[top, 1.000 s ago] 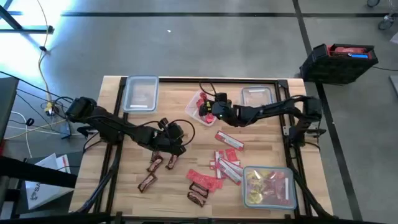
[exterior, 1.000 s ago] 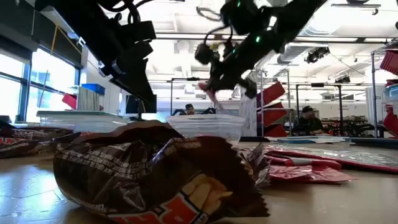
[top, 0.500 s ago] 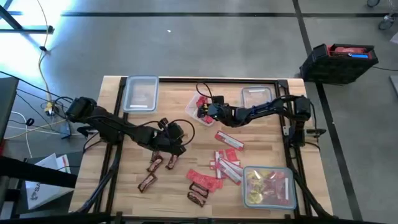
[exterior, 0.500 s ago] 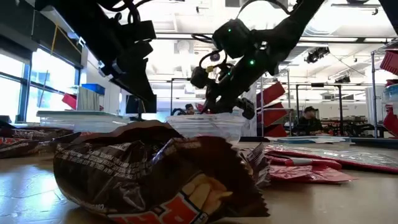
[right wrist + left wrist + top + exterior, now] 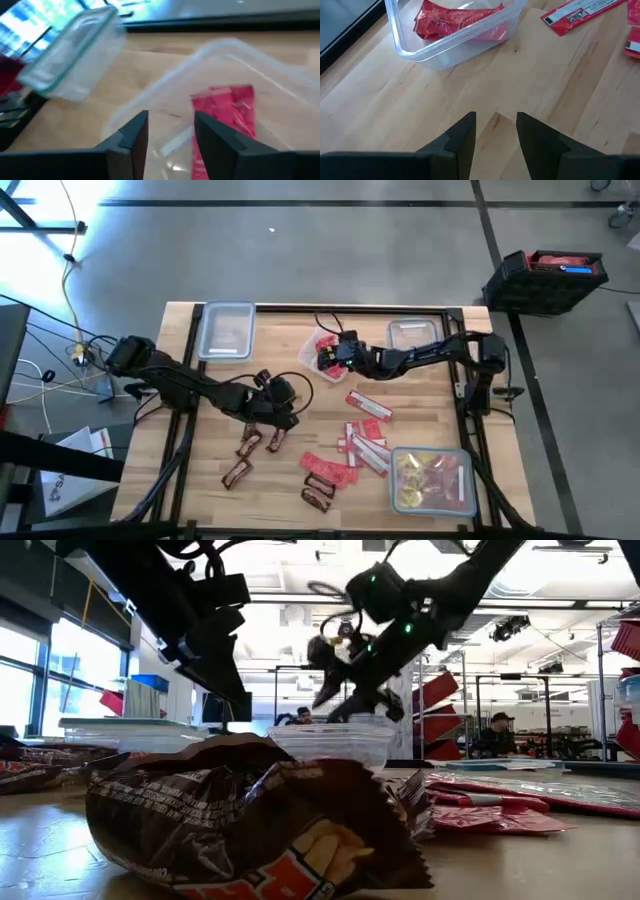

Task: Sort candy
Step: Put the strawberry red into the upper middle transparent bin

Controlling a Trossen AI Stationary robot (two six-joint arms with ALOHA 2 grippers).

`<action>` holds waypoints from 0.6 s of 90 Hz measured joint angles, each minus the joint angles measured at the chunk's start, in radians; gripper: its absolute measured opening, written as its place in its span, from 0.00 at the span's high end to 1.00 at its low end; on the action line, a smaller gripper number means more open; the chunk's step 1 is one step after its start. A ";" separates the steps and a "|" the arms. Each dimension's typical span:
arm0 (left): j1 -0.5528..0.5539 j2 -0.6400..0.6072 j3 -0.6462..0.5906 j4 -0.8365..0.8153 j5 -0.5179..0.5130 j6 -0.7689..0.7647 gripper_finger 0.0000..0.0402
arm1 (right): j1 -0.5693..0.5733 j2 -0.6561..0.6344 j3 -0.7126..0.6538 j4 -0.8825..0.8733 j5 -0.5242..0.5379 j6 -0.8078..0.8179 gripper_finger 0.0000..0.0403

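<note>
A clear container [image 5: 306, 356] stands at the table's far middle with red candy packets [image 5: 225, 110] lying in it. My right gripper [image 5: 323, 358] hangs open just above it, fingers pointing down into the opening [image 5: 171, 125], nothing between them. My left gripper [image 5: 296, 390] stands open over bare wood to the near left of that container [image 5: 496, 125], empty. More red packets [image 5: 362, 442] and dark brown mini bars [image 5: 250, 442] lie flat on the table's near half.
Two clear containers [image 5: 227, 330] [image 5: 413, 335] stand at the far edge. Another container [image 5: 432, 480] at the near right holds yellow and red candy. A brown bar [image 5: 250, 830] lies close before the low camera. People sit in the room behind.
My right gripper has gone toward the table's left, over the container of red packets, dipped low toward its opening, then come up a little. My left arm has kept still.
</note>
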 joint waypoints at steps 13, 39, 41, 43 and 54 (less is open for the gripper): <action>-0.001 0.000 0.000 -0.003 0.009 0.000 0.69 | 0.000 -0.130 0.000 -0.057 -0.144 -0.169 0.68; -0.008 0.000 0.000 -0.001 0.009 0.000 0.69 | 0.042 -0.468 0.000 -0.508 -0.363 -0.344 0.68; -0.008 0.000 0.000 -0.001 0.009 0.000 0.69 | 0.048 -0.489 0.000 -0.550 -0.363 -0.344 0.68; -0.008 0.000 0.000 0.000 0.008 0.000 0.69 | 0.056 -0.509 0.001 -0.590 -0.362 -0.344 0.68; -0.008 0.000 0.000 0.007 0.008 0.000 0.69 | 0.116 -0.584 0.001 -0.799 -0.350 -0.307 0.68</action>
